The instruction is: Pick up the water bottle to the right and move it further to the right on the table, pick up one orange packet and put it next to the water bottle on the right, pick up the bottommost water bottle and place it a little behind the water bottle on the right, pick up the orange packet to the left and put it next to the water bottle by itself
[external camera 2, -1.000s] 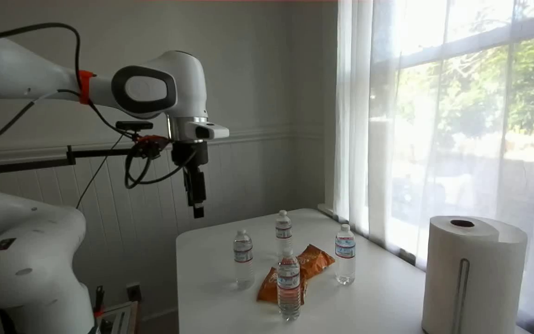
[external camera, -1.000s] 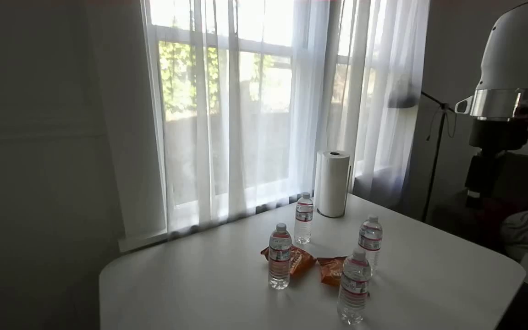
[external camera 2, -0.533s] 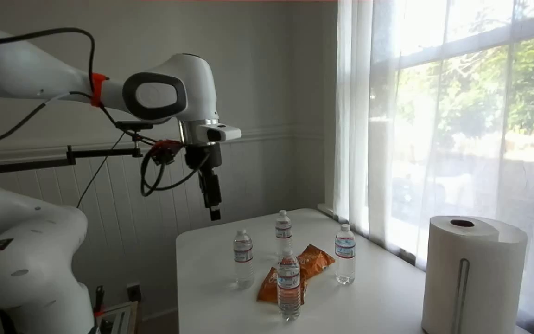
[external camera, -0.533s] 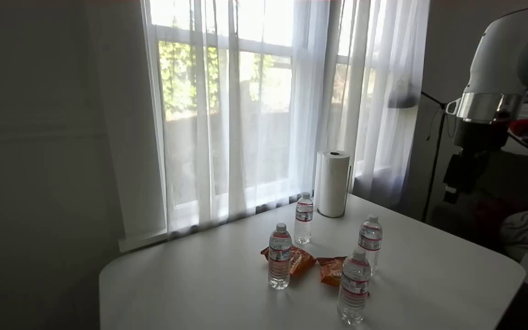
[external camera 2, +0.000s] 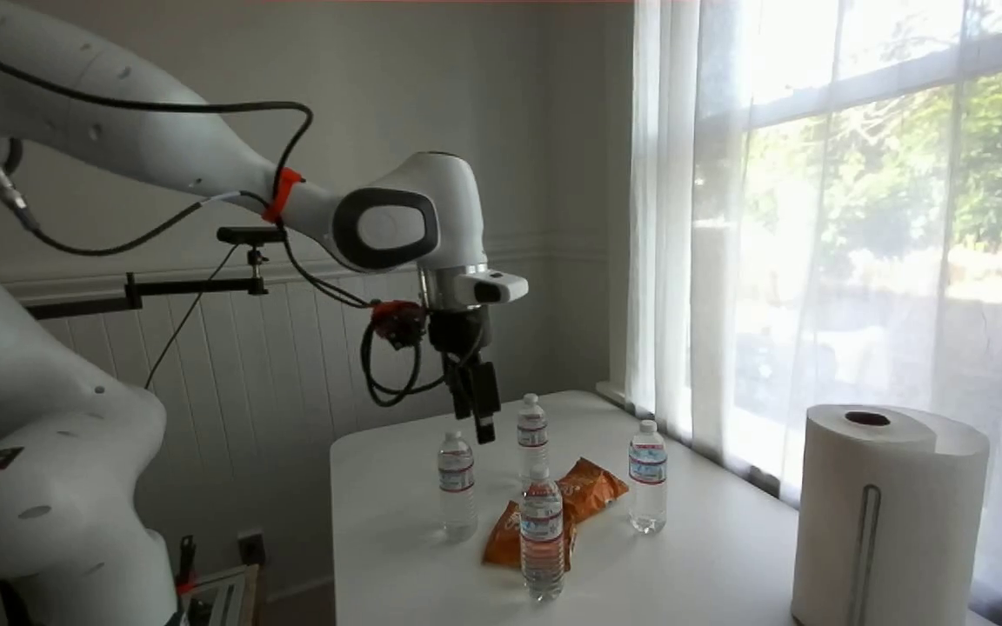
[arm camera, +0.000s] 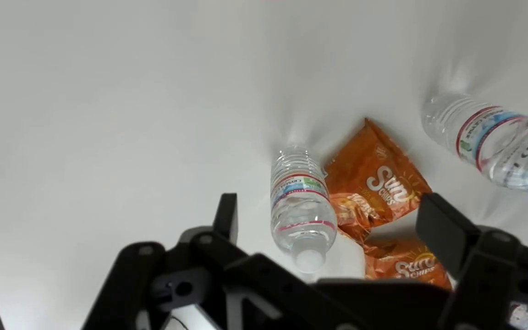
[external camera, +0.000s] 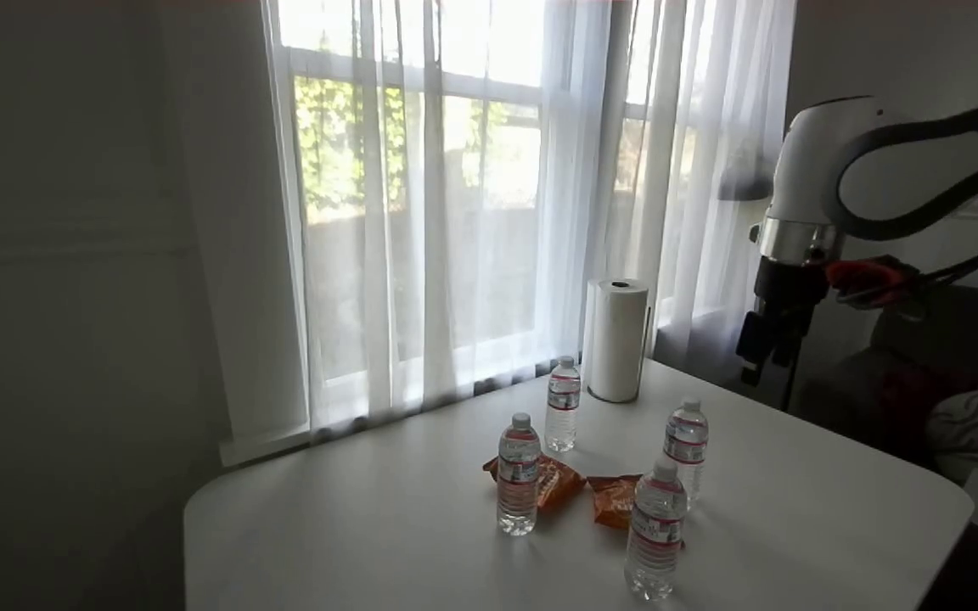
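Several clear water bottles stand upright on the white table [external camera 2: 397, 574]. In an exterior view they are at the left [external camera 2: 457, 487], back [external camera 2: 532, 435], front [external camera 2: 542, 543] and right [external camera 2: 648, 487]. Two orange chip packets [external camera 2: 504, 539] [external camera 2: 592, 489] lie between them; both show in the wrist view [arm camera: 374, 178] [arm camera: 413, 266]. My gripper [external camera 2: 479, 422] is open and empty above the table, pointing down. In the wrist view the gripper [arm camera: 334, 220] has its fingers wide apart, with one bottle [arm camera: 303, 206] and the packets seen below and between them. Another bottle [arm camera: 493, 137] is at the right there.
A paper towel roll [external camera 2: 888, 522] stands on the table beside the curtained window [external camera 2: 849, 261]; it also shows in an exterior view [external camera: 616, 339]. A lamp stand [external camera: 807, 288] is behind the table. A camera arm [external camera 2: 197, 285] is behind the robot arm.
My arm has moved in over the table and come lower, toward the bottles. The bottles, packets and paper towel roll have not moved.
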You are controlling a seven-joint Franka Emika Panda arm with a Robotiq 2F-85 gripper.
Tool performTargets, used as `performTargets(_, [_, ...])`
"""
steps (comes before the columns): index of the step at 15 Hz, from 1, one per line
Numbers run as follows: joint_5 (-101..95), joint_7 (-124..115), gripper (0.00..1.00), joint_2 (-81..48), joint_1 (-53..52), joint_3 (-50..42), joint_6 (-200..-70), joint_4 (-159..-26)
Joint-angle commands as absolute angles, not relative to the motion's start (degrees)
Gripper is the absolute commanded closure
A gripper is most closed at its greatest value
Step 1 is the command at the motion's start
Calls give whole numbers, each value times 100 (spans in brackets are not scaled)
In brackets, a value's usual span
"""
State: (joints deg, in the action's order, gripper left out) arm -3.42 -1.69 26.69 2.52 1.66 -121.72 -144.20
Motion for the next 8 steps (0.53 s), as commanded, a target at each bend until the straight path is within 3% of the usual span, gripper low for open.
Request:
performTargets(1, [-537,-105,0,1707,232,128,-12494,-13858])
performTargets(8, [-494,-169,0,626,159,132,-13047,-13392])
